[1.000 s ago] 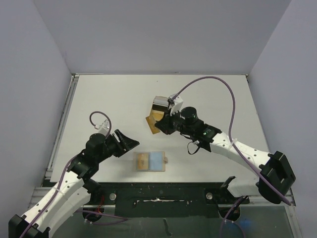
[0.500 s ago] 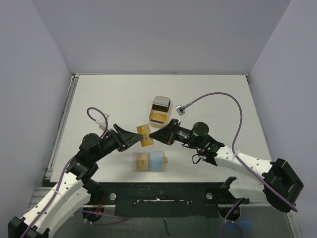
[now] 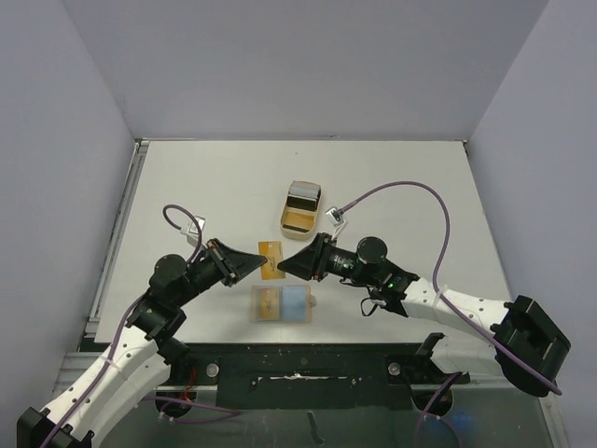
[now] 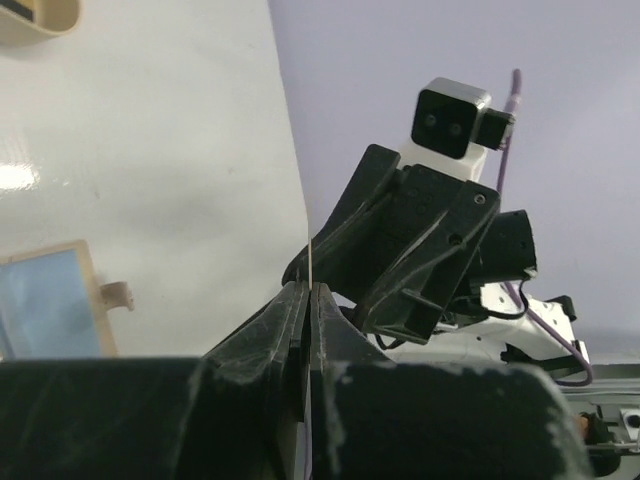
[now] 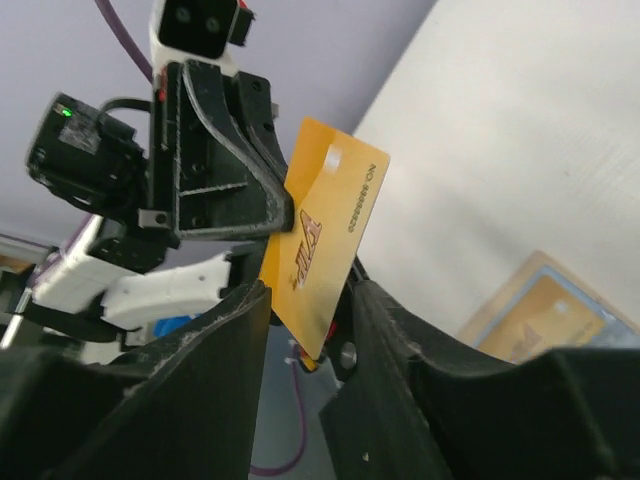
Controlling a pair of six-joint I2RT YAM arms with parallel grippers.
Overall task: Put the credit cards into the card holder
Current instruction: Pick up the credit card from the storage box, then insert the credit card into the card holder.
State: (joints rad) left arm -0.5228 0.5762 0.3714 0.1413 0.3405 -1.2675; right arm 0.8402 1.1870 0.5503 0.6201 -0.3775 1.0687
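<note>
Pinching one end of the gold-orange plastic credit card (image 5: 325, 225) above the white desk (image 3: 392, 177), the left jaws are pressed together on it. The right jaws face them, parted either side of the card's other end; whether they grip it I cannot tell. Just base-side of both jaws lies the open tan leather-like card holder (image 3: 282, 320), with a second gold card (image 3: 269, 302) and a blue panel (image 3: 295, 302) inside.

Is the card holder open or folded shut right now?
Open. The card holder lies spread flat, a gold card and a blue panel showing in its halves.
</note>
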